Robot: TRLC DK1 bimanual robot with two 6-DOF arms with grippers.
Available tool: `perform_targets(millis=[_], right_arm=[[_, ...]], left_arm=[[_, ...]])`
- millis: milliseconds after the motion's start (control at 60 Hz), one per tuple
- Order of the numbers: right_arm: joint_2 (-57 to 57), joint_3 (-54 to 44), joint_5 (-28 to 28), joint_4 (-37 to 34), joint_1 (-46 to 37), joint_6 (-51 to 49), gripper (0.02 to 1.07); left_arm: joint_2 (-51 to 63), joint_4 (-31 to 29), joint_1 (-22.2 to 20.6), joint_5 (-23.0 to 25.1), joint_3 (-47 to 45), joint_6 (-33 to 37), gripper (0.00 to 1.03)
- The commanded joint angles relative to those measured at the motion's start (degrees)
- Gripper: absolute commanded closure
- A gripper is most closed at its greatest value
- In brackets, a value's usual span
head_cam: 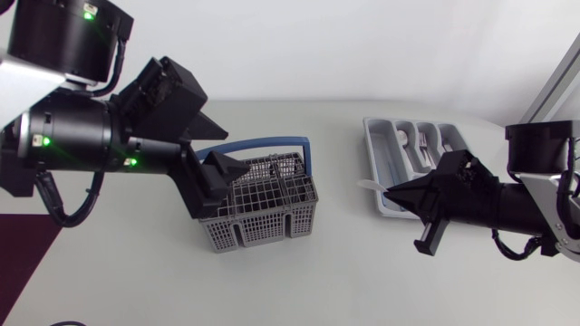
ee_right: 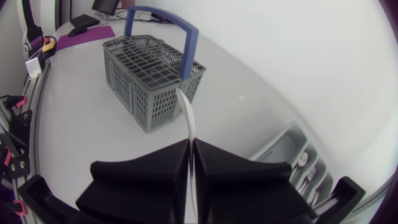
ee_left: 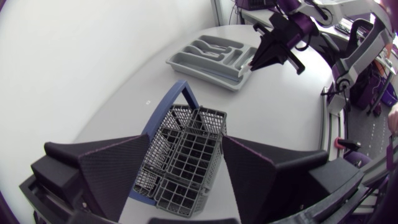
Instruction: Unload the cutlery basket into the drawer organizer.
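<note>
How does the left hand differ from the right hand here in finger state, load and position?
The left hand has its fingers spread wide; the right hand has them pressed together. The left hand holds nothing; the right hand pinches a thin white utensil. The left hand is over the grey mesh cutlery basket with a blue handle; the right hand is beside the grey plastic drawer organizer. Both are matte black, wedge-fingered.

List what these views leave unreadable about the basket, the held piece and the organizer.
Basket contents: in the head view the left gripper covers one end; in the left wrist view the cells are too dark.
White utensil: its kind is unclear; the right gripper hides its handle.
Organizer: in the head view the right gripper covers one corner; the pieces inside are too small.
</note>
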Motion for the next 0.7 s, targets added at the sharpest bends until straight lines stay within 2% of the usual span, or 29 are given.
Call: perform_targets(millis=[0, 233, 683], right_arm=[[3.60, 1.91, -2.49, -1.90, -4.76, -6.09, 1.01], [16.17, 7.18, -7.59, -6.64, -17.41, -18.05, 1.01], [38.14, 21.33, -8.73, -13.32, -30.77, -34.75, 1.01]], left_arm=[[-1.56, -0.17, -0.57, -0.61, -2.73, 2.56, 0.05], [-2.97, -0.08, -3.74, -3.51, -5.19, 4.14, 0.05], [-5.61, 0.18, -4.53, -5.54, -8.62, 6.07, 0.05]])
